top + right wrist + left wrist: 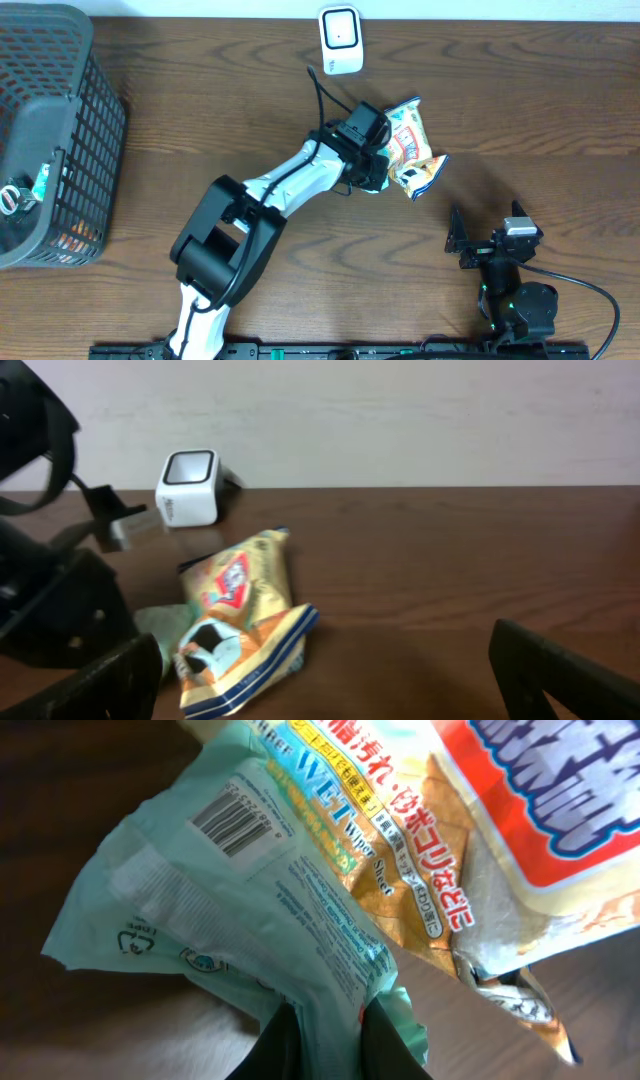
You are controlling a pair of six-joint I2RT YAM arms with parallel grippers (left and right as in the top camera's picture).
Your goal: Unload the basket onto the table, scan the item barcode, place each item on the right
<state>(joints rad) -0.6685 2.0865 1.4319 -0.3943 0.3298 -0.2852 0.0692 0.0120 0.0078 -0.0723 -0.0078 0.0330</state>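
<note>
- Where the left arm ends near the middle of the overhead view, one crinkled plastic packet (pixel 410 150) is held by the left gripper (pixel 372 165), just right of centre and below the scanner.
- That claw's two dark fingers (pixel 385 1045) pinch the packet's pale green film at the bottom edge of the left wrist view.
- Only the left wrist view shows the one black-and-white barcode (pixel 232 823), upper left of its frame, beside a glossy gold panel with red print.
- The right wrist view shows the blue-striped end, lower left; whether the green and gold parts are one packet I cannot tell.
- One white boxy scanner (pixel 340 40) sits top centre on the brown wood-grain table (pixel 520 110).
- One right gripper (pixel 325 640), lower right overhead, is spread wide, holding nothing.
- One dark plastic lattice basket (pixel 60 150) fills the overhead's left edge.
</note>
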